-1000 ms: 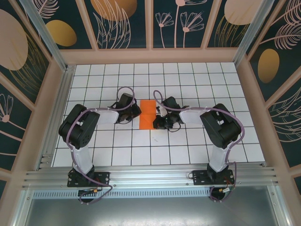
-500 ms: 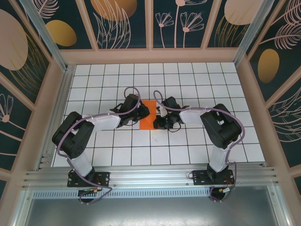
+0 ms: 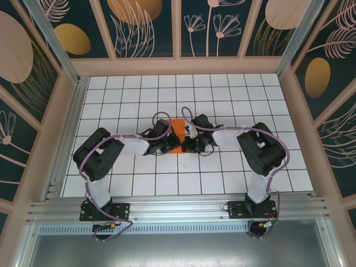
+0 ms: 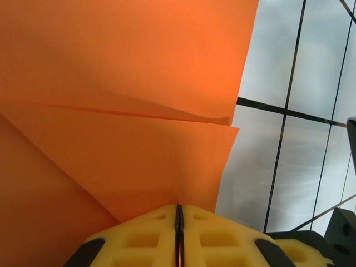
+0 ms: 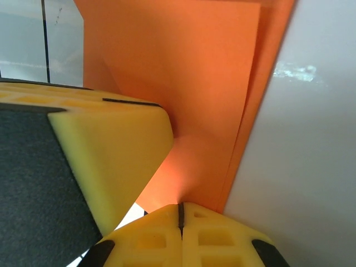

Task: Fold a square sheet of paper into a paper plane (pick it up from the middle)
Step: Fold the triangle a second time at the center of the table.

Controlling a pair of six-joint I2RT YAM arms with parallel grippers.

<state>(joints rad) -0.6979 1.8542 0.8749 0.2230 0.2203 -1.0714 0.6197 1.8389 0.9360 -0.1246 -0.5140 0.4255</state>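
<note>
The square sheet of paper is bright orange and lies folded in layers at the table's middle, largely covered by both grippers. In the left wrist view the square sheet of paper shows a raised flap edge and a diagonal crease. My left gripper is shut, with an orange sliver in the slit between its yellow pads. It reaches in from the left. My right gripper is shut, its tips pressed on the paper close to the left gripper's finger. A finished paper plane is out of view.
The white gridded table is bounded by a wooden frame on three sides and a metal rail at the near edge. Both arms bend inward and meet at the centre.
The left gripper has moved right, from the paper's left edge to over the sheet, so less orange shows. The right gripper has stayed put.
</note>
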